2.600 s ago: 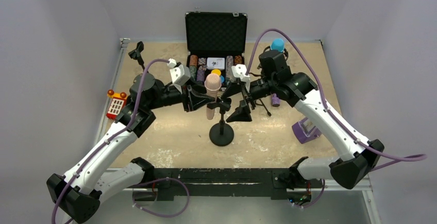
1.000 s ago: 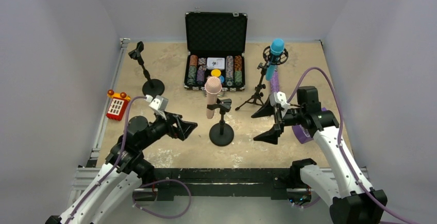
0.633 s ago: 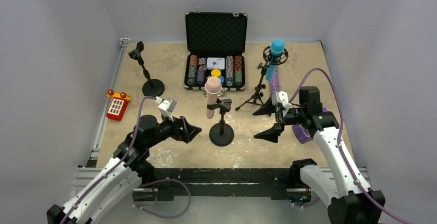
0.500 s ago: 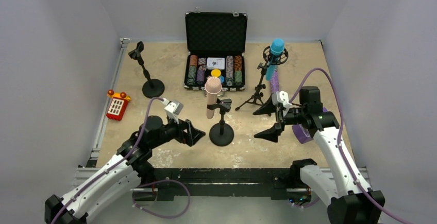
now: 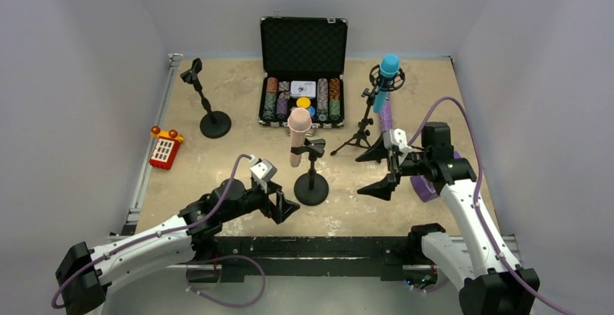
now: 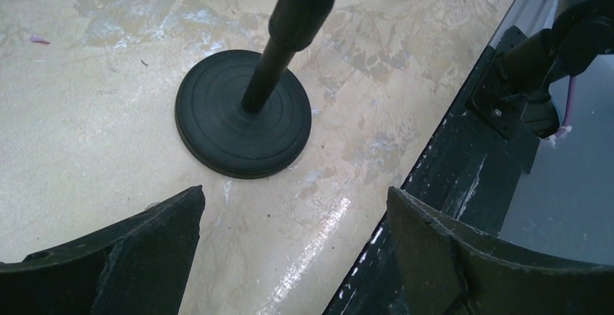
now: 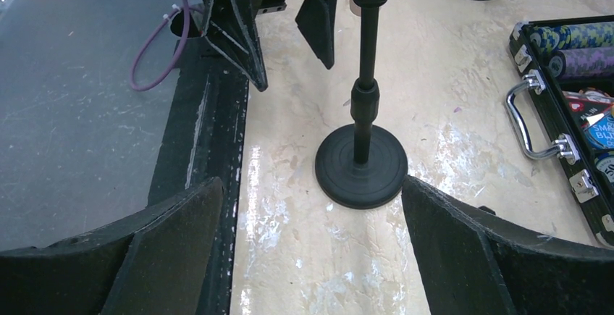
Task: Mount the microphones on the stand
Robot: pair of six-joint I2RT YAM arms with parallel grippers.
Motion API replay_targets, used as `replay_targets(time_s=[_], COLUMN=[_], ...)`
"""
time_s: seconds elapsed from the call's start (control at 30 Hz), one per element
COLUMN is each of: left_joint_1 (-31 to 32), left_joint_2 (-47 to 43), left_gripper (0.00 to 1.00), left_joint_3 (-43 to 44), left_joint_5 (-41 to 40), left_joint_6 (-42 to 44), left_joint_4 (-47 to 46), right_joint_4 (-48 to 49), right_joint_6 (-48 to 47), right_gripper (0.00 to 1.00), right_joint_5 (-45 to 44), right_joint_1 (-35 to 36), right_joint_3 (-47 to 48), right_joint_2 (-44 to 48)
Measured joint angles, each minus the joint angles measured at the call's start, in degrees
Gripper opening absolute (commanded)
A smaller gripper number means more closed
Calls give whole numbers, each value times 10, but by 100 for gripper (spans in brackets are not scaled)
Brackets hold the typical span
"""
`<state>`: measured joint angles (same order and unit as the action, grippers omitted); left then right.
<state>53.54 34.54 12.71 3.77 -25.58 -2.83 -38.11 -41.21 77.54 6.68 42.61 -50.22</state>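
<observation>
A pink microphone (image 5: 298,135) sits upright in the clip of the round-base stand (image 5: 311,188) at mid-table. A blue microphone (image 5: 387,76) is held in the tripod stand (image 5: 360,135) behind it, and a purple microphone (image 5: 386,116) lies on the table beside that tripod. My left gripper (image 5: 282,205) is open and empty, low near the front edge just left of the round base (image 6: 243,114). My right gripper (image 5: 375,174) is open and empty to the right of the same base (image 7: 360,164). In the wrist views both grippers (image 6: 295,195) (image 7: 311,185) show the stand's round base beyond the fingers.
An empty round-base stand (image 5: 206,105) is at the back left. An open black case of poker chips (image 5: 303,69) stands at the back centre. A red and yellow toy (image 5: 164,147) lies at the left edge. A purple object (image 5: 423,185) lies under my right arm.
Both arms have drawn back from the pink microphone. My left gripper swung right and toward the front edge, close to the stand's base. The right arm has hardly moved in the last second.
</observation>
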Motion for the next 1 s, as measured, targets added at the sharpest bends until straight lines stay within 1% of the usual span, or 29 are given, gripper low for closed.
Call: replay_targets(time_s=[0.43,0.8,1.0], left_joint_1=[89,135,165], left_joint_2=[39,71,79], left_gripper=[98,98,98], left_joint_3=[-5,-5,-5], left_joint_5=[-34,-64,-79], left_joint_6=[59,92,107], left_joint_4=[-72,-100,-100], right_joint_4=[1,5,5], right_joint_6=[0,-2,-2], right_gripper=[98,98,98], right_joint_5=[0,0,0], right_joint_1=[-4,-5,-7], right_joint_3=[0,-8,-8], right_joint_2=[0,0,0])
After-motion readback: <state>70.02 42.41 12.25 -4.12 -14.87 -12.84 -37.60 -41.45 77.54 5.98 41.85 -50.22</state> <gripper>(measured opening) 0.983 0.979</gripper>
